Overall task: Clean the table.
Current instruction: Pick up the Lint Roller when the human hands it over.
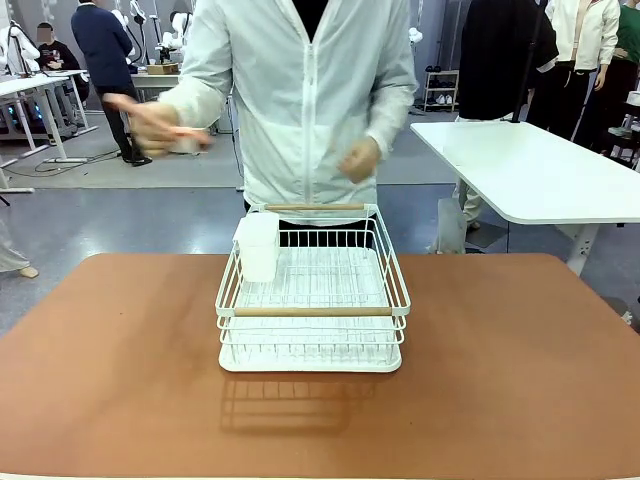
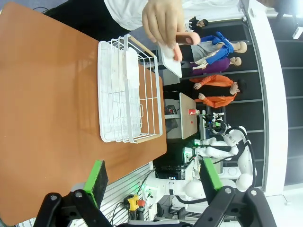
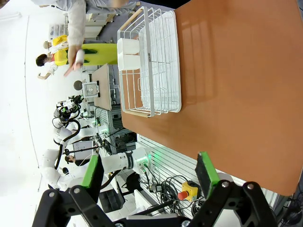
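Observation:
The table (image 1: 120,370) has a bare reddish-brown top, also seen in the left wrist view (image 2: 47,94) and the right wrist view (image 3: 236,71). My left gripper (image 2: 152,175) hangs open off the table's near edge, with nothing between its green pads. My right gripper (image 3: 149,170) is open too, empty, and also back from the table's edge. A person stands at the far side. One hand (image 1: 150,120) is raised and blurred and holds a small pale thing; the same hand (image 2: 161,21) appears in the left wrist view.
A white wire rack (image 1: 312,312) with two wooden bars stands mid-table, with a white cup holder (image 1: 257,247) clipped to its left side. The person's other hand (image 1: 360,160) hovers above the rack. A white-topped table (image 1: 540,170) stands beyond at the right.

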`<state>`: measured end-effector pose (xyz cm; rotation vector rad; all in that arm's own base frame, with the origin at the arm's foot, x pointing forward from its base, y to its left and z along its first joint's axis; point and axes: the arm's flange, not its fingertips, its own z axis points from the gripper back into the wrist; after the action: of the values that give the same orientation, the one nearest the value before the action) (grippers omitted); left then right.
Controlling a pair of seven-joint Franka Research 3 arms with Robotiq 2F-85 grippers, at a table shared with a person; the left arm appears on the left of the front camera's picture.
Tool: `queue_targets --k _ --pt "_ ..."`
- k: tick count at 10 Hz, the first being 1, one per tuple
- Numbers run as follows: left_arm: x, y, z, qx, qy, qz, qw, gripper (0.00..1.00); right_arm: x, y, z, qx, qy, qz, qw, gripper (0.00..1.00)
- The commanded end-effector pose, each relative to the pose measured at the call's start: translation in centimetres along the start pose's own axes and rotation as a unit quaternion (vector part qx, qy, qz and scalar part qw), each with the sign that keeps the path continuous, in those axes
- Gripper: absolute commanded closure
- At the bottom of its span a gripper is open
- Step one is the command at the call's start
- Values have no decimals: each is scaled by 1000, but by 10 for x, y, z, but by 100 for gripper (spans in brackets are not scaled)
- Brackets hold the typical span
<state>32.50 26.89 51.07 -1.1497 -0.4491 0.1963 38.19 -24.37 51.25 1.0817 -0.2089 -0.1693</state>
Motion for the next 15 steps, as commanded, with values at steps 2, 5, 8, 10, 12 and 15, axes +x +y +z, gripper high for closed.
queue_targets --k 2,5,8,10,12,15 --pt "-1 -1 2 -12 -2 -5 1000 0 0 3 1 1 -1 5 1000 0" --pt "-1 -1 2 -12 -2 -5 1000 0 0 3 1 1 -1 5 1000 0" --pt "-1 -1 2 -12 -2 -5 1000 0 0 3 1 1 -1 5 1000 0" --pt "-1 -1 2 -12 -2 -5 1000 0 0 3 1 1 -1 5 1000 0" --pt "-1 -1 2 -12 -2 -5 1000 0 0 3 1 1 -1 5 1000 0" --pt "-1 -1 2 -12 -2 -5 1000 0 0 3 1 1 -1 5 1000 0"
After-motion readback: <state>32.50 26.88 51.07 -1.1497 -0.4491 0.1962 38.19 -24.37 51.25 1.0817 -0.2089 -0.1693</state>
